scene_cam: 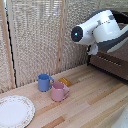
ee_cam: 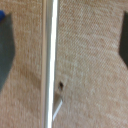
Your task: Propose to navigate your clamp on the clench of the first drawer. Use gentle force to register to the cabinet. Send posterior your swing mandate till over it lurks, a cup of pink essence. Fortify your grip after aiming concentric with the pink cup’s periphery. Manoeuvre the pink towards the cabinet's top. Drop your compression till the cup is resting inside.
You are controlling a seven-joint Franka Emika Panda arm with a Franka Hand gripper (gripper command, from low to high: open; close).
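Observation:
In the wrist view the clench (ee_cam: 50, 60) is a thin silver bar running across the brown front of the first drawer (ee_cam: 87, 75). My clamp (ee_cam: 64, 47) is open. One dark finger (ee_cam: 5, 50) lies on one side of the bar and the other finger (ee_cam: 123, 42) lies far on the other side, neither touching it. In the exterior view the white arm (scene_cam: 97, 30) reaches to the dark brown cabinet (scene_cam: 112, 62) at the exterior view's right, and the clamp itself is hidden behind the arm. The pink cup (scene_cam: 59, 91) stands upright on the wooden table, apart from the arm.
A blue mug (scene_cam: 45, 82) stands just behind the pink cup. A small yellow object (scene_cam: 65, 81) lies beside them. A patterned white plate (scene_cam: 15, 111) sits at the table's near corner on the exterior view's left. A slatted blind (scene_cam: 35, 40) backs the table.

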